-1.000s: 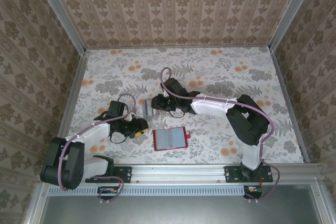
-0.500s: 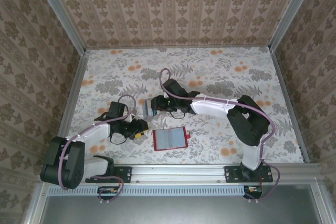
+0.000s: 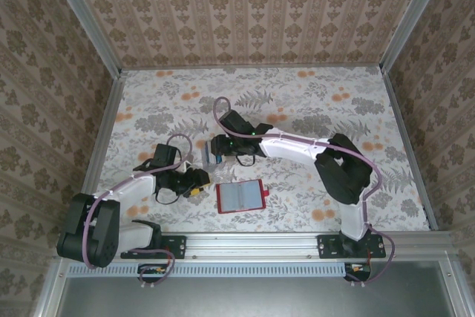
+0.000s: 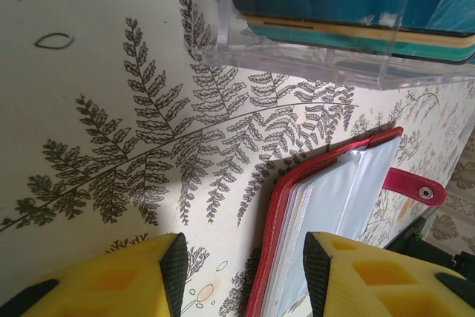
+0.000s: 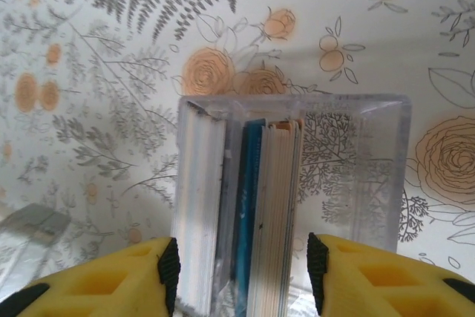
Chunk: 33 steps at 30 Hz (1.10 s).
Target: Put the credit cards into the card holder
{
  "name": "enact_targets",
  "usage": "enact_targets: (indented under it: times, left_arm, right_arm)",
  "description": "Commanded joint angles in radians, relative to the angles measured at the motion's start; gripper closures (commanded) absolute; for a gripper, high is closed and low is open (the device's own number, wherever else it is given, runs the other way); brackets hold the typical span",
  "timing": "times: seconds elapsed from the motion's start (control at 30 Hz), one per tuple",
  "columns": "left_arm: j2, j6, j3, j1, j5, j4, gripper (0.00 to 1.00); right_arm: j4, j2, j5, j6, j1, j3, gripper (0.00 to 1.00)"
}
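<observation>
The credit cards (image 5: 249, 206) stand on edge in a clear plastic box (image 5: 371, 161): a white-grey stack, a teal card and tan ones. My right gripper (image 5: 241, 276) is open, with one finger on each side of the stack and a small gap on the right. From above, that gripper (image 3: 217, 152) sits over the box (image 3: 209, 155). The red card holder (image 3: 241, 197) lies open with its pale pockets up. In the left wrist view its red edge (image 4: 278, 220) lies between the open fingers of my left gripper (image 4: 245, 265), and the box of cards (image 4: 326, 20) is beyond.
A clear flat piece (image 3: 223, 175), perhaps the box lid, lies to the left of the box, and it also shows in the right wrist view (image 5: 30, 231). The holder's clasp tab (image 4: 415, 187) sticks out to the right. Patterned walls close in the floral table (image 3: 312, 109).
My right gripper has slid a little to the left over the box, and the cards now show blue from above. The left arm and the holder have stayed put.
</observation>
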Motion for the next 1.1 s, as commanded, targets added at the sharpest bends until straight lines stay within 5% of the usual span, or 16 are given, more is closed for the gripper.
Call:
enact_targets:
  times: [0.0,0.77,1.07]
  left_arm:
    - [0.009,0.023,0.008,0.005,0.016,0.0,0.52]
    - [-0.032,-0.032,-0.003,0.068,-0.006,0.032,0.53]
    - [-0.044,-0.044,-0.012,0.083,0.018,0.049,0.53]
  right_arm:
    - [-0.04,0.044,-0.058,0.013,0.003,0.03,0.48]
    - [-0.006,0.038,-0.308,0.143,-0.011,0.071,0.45]
    - [0.114,0.026,-0.373,0.182,-0.028,0.031,0.6]
